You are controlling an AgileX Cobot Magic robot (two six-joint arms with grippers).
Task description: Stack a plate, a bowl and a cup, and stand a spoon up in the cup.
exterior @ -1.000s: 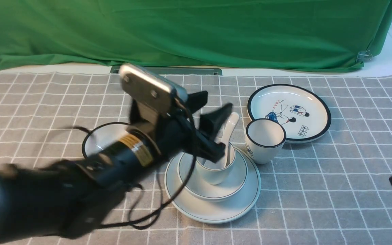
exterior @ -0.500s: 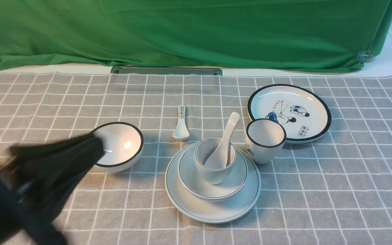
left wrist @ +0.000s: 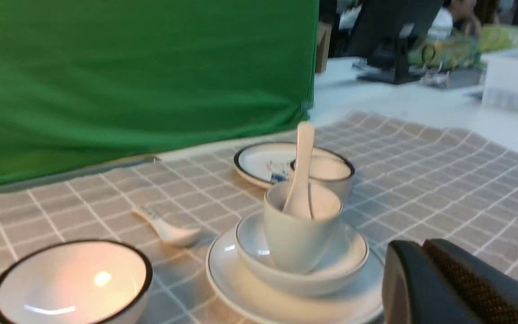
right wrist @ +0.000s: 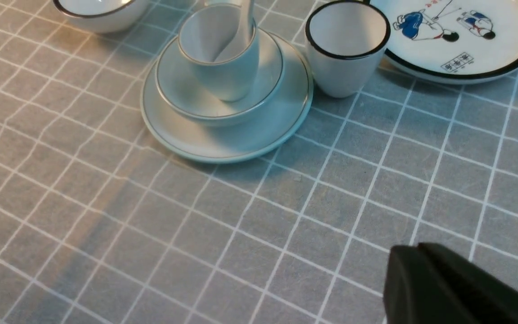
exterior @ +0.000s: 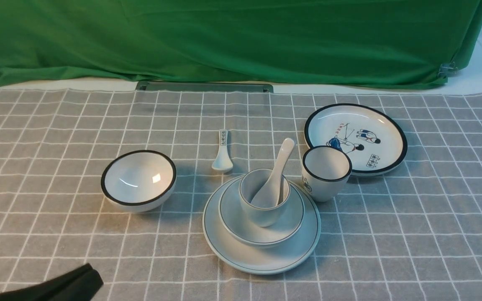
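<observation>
Checkered bench [exterior: 391,251]; both my hands [left wrist: 421,288] [right wrist: 425,288] closed, empty (stack looks done); best keep them clear of the spoon [exterior: 275,177].

Two plates: one plain grey-white plate [exterior: 262,261] at six o'clock and one black-rimmed plate with cartoon figures [exterior: 387,144] between two and three o'clock. Two bowls and two cups: a shallow plain bowl [exterior: 232,223] and a plain handleless cup [exterior: 262,216] at six o'clock, a black-rimmed bowl [exterior: 136,179] at nine o'clock, a black-rimmed cup [exterior: 324,184] at three o'clock. Two spoons: one plain white soup spoon [exterior: 275,179], one smaller spoon with a patterned handle [exterior: 223,156].
</observation>
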